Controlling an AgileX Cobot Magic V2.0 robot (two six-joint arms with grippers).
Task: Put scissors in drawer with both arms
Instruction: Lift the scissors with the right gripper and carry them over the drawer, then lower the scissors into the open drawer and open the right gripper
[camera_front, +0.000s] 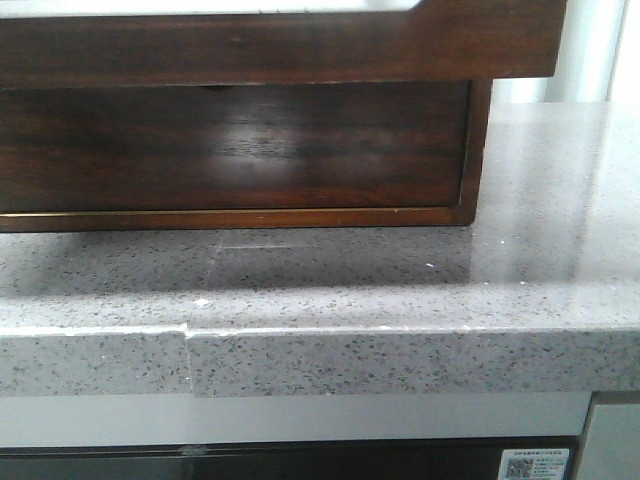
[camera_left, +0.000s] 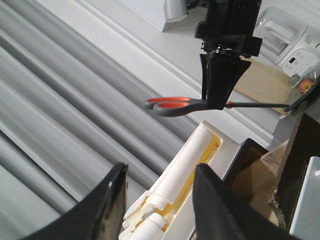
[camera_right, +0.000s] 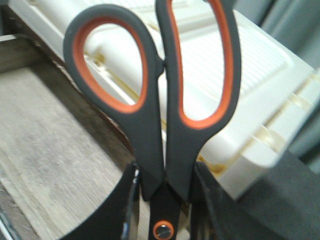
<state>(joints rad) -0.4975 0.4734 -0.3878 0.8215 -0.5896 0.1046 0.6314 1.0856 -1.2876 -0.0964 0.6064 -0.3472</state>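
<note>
The right claw (camera_right: 162, 200) is clamped on the scissors (camera_right: 160, 100), its two black fingers (camera_right: 120, 210) pressing from either side just above the orange pivot dot (camera_right: 163, 230). In the left wrist view the same right claw (camera_left: 216, 102) hangs downward and holds the scissors (camera_left: 172, 105) level in the air, handles to one side and the thin dark blades to the other. The scissors have dark grey looped handles lined in orange; one loop is rounder and smaller, the other longer and cut off by the frame edge in the right wrist view. The left claw (camera_left: 157, 200) stands wide apart and holds nothing. Below the scissors lies a cream-white plastic tray (camera_left: 185, 175) with moulded ridges. Beside the tray, the open drawer (camera_right: 45, 145) shows a pale wood-grain floor and a dark brown rim; no contents are visible on the part in view. The front view shows only the dark glossy wooden drawer unit (camera_front: 240, 150) resting on the speckled grey table (camera_front: 400, 290); neither arm nor the scissors appear there. The blade tips are too thin to make out clearly.
</note>
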